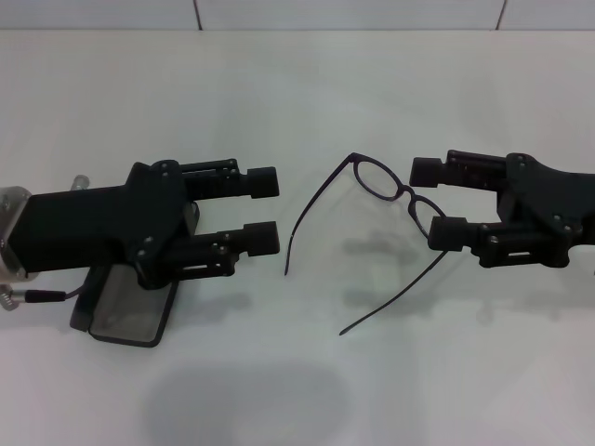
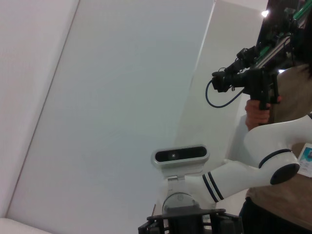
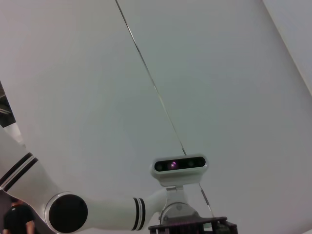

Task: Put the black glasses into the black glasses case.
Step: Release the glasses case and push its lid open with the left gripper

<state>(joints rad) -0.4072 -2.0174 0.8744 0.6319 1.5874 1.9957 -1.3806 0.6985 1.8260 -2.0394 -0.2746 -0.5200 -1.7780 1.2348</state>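
Note:
The black glasses (image 1: 376,178) rest in the middle of the white table (image 1: 279,84), temple arms spread open toward me. My right gripper (image 1: 437,202) is open. It sits at the glasses' right end in the head view, but is well above them and not touching. My left gripper (image 1: 265,210) is open and empty, a short way left of the glasses. The black glasses case (image 1: 125,311) lies open with its grey lining up, partly hidden under my left gripper's body. The wrist views show neither glasses nor case.
The table's far edge meets a tiled wall (image 1: 353,11). The left wrist view points sideways at my right wrist camera (image 2: 179,155) and a person holding a black device (image 2: 243,78). The right wrist view shows my left wrist camera (image 3: 179,165).

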